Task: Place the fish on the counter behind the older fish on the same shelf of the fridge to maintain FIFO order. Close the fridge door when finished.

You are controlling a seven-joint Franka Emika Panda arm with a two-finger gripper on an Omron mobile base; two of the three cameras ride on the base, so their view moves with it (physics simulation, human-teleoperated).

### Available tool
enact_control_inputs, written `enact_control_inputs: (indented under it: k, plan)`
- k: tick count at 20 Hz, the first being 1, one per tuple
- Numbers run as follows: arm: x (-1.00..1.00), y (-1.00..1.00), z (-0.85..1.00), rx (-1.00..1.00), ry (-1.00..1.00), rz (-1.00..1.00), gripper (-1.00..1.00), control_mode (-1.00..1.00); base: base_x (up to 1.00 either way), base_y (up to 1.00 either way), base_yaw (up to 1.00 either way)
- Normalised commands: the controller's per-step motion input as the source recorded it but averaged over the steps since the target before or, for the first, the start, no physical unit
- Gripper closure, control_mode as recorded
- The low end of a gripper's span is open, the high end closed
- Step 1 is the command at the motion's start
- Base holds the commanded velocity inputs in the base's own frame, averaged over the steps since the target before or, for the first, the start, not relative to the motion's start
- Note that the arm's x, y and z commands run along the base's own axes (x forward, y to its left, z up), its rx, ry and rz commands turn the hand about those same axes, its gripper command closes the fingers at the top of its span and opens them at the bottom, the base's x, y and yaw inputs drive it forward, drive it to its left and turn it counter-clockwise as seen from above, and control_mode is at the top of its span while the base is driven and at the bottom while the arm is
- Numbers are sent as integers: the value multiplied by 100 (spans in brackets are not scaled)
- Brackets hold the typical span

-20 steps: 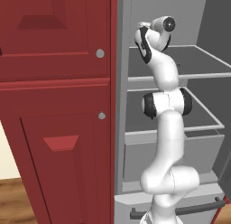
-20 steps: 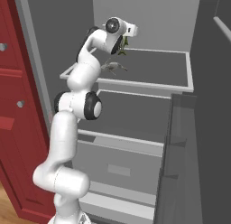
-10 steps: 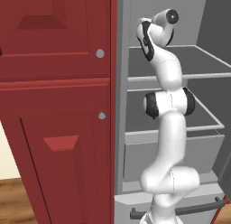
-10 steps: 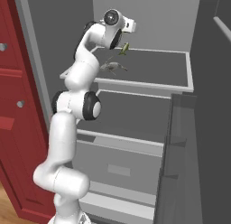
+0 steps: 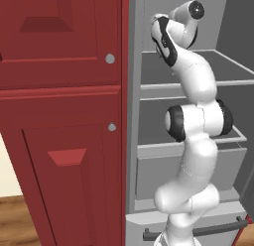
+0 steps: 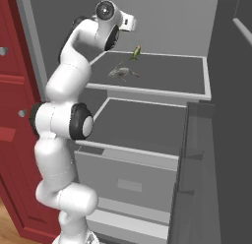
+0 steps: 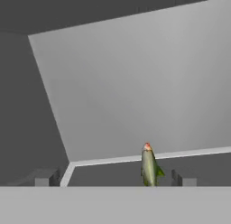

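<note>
Two claw (image 7: 113, 178) fingers spread wide, gripping nothing; fish (image 7: 149, 166) stands beyond them.

fish (image 6: 135, 52) on fridge shelf (image 6: 167, 76), behind older fish (image 6: 119, 73)

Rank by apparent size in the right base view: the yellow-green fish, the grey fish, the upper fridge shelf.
Upper flat grey fridge shelf; then the grey fish; the slim yellow-green fish smallest, though it sits farther back, so unsure.

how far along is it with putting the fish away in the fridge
Done, it seems: the yellow-green fish is on the top shelf, behind the grey older fish. In hand: nothing; the gripper is open, the fish beyond its fingertips, upright. Left: pull the arm out and close the fridge door.
</note>
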Motion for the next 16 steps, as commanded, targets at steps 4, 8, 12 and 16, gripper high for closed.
enact_control_inputs:
  k: [4,8,12,16]
  plan:
    - [-100,11,0,1,-8,0,-100,-100,0,0,0]
    - [-100,0,-1,12,-3,-7,-100,-100,0,0,0]
    - [-100,0,31,16,1,-11,-100,-100,0,0,0]
    - [-100,0,15,15,8,-10,-100,-100,0,0,0]
